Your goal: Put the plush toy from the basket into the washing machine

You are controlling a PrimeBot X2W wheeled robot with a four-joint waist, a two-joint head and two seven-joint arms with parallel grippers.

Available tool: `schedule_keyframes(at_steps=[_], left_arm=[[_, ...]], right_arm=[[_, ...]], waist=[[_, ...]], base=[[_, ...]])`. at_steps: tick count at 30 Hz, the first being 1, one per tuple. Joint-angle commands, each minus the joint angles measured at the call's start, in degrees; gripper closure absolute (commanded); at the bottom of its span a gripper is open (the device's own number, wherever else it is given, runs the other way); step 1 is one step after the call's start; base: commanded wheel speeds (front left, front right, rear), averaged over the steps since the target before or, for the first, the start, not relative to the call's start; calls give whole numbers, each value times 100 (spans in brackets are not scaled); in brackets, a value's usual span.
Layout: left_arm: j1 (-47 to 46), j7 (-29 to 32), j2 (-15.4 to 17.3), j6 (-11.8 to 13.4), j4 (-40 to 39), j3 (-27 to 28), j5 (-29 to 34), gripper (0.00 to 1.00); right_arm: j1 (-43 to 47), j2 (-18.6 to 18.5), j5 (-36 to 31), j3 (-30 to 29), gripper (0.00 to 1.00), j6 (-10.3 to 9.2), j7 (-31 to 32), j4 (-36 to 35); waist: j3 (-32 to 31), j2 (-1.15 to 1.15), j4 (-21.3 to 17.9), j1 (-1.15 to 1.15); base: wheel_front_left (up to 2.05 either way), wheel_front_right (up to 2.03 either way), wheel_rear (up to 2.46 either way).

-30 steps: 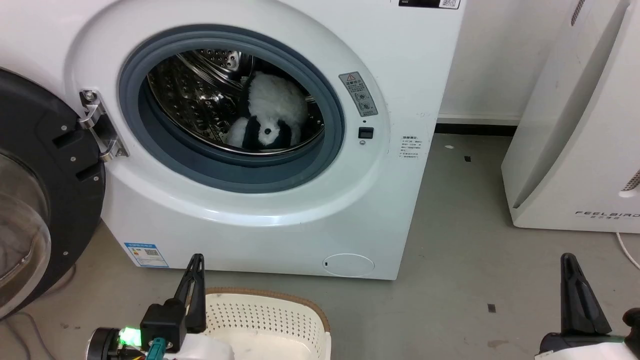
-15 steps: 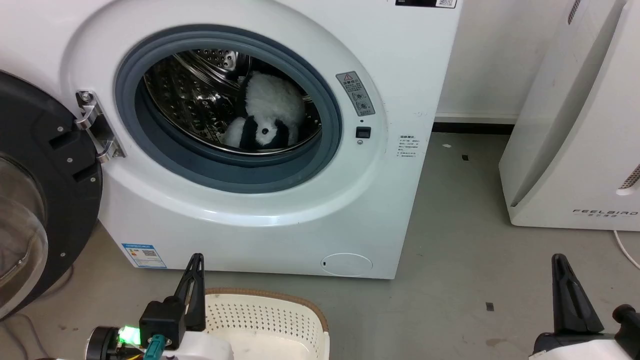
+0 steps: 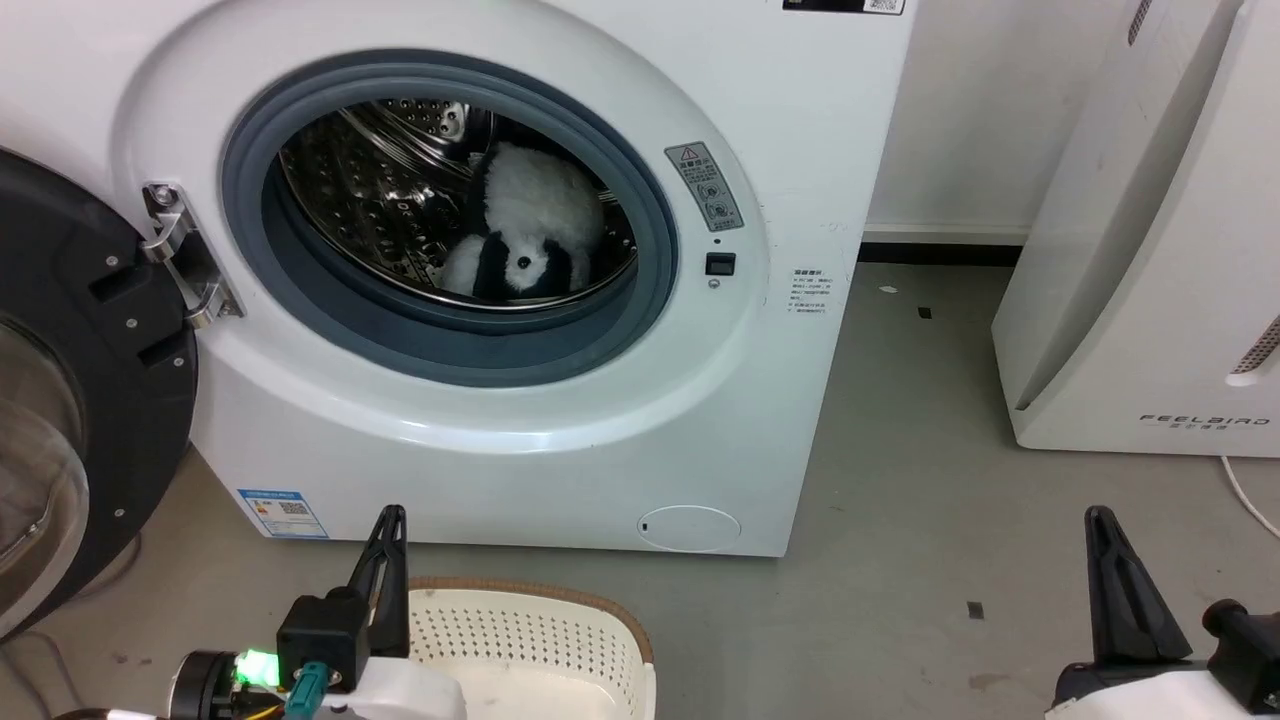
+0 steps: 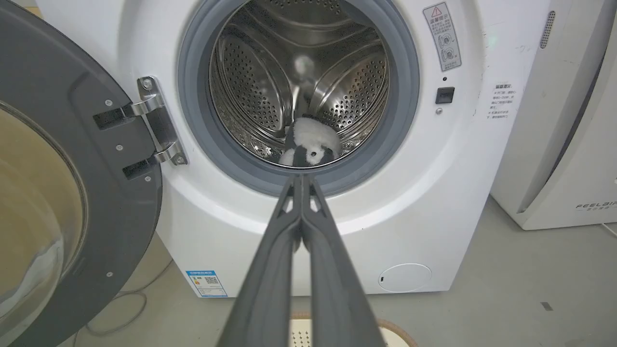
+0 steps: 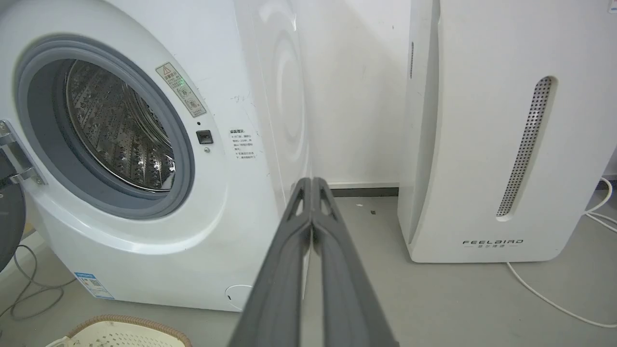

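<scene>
Both pressed together, empty: left pincer [image 3: 392,515] and right pincer [image 3: 1098,515]. Well ahead of left pincer, plush toy [image 3: 530,230] inside washing machine [image 3: 500,430] drum [image 3: 380,200], close to front lip. Just beside left pincer, basket [image 3: 560,600]. Risk: toy slumping onto gasket [image 3: 450,350], pinched by door [image 3: 100,300] on closing.

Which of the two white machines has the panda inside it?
The washer on the left, with the round porthole: the panda lies inside. The slanted FEELBIRD unit to its right has no porthole.
</scene>
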Motion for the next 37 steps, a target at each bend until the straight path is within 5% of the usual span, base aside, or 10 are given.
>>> schedule_keyframes(at_steps=[1, 37], left_arm=[[-31, 38, -18, -33, -49, 28, -22, 100], [-63, 448, -59, -127, -242, 124, -45, 100]], right_arm=[[-94, -1, -33, 26, 100, 1, 47, -10], [-247, -2, -373, 253, 100, 3, 459, -22]], waist=[[1, 0, -5, 0], [23, 0, -114, 0]], base=[[0, 0, 0], [0, 0, 0]])
